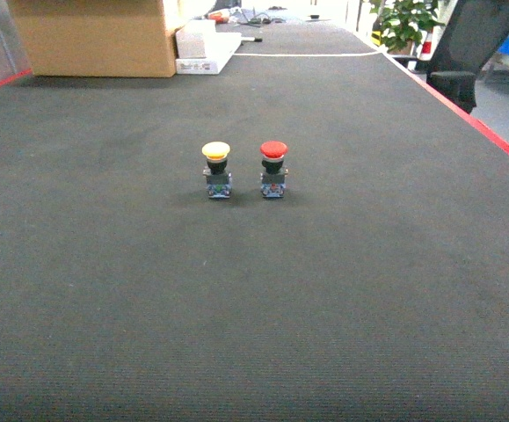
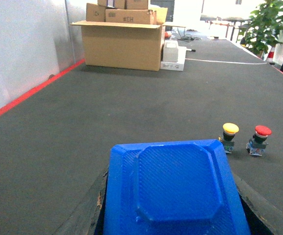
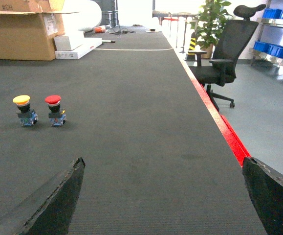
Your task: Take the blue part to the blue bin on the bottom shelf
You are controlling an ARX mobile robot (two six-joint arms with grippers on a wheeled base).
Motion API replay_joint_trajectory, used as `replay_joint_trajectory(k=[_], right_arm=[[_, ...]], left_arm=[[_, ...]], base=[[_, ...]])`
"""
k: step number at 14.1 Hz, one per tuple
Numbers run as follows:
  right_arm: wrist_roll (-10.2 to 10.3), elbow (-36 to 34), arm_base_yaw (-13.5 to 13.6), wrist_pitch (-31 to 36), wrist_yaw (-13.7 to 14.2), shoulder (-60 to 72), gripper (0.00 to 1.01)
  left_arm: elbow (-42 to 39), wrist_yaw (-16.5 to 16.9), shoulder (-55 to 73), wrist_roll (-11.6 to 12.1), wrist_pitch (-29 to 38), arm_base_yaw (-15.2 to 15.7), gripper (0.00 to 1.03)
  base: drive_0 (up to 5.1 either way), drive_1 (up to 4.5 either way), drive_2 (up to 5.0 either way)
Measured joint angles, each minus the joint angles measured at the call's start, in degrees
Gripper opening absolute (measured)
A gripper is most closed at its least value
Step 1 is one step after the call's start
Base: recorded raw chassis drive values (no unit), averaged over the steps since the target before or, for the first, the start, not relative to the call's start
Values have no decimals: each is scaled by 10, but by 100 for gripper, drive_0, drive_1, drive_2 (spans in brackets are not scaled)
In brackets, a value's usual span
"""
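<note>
The right gripper [image 3: 165, 205] hangs low over the dark grey mat [image 3: 146, 122] with its two black fingers [image 3: 58, 205] spread wide and nothing between them, so it is plainly released. From it, the little push button with the red mushroom cap on a short blue and grey body, stands upright ahead and well off to the left, resting on the mat and touched by nothing. Just beside it, one step further left, stands its twin with a yellow cap [image 3: 24, 110]; the two are close but apart. Beyond them, further ahead of that gripper, sit a large cardboard box [image 3: 19, 29] and a flat white box [image 3: 77, 46]. To the right runs the red edge strip [image 3: 219, 122], with a black office chair [image 3: 224, 58] and a potted plant [image 3: 209, 22] past it. The left gripper [image 2: 173, 196] has the blue part [image 2: 173, 191] filling the whole gap between its fingers [image 2: 99, 200], whose dark edges press against the part's sides, so it looks clenched on the part with the ribbed flat face turned up towards the wrist camera. From this gripper the red-capped button [image 2: 259, 139] stands ahead and to the right, just past the blue part's far corner, with the yellow-capped one [image 2: 228, 137] nearer the blue part. In the head view the pair stand side by side, the yellow one [image 1: 217, 170] on the left, the red [image 1: 273, 170] on the right.
</note>
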Motion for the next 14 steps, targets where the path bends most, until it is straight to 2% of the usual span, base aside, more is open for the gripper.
replay_joint_trajectory(k=[12,14], right_arm=[[0,0,0,0,-1,0,98],[0,0,0,0,0,0,98]], left_arm=[[0,-2,-1,0,0,0,44],[0,0,-1,0,1,0,44]], base=[[0,0,0],[-158,-158,-158]])
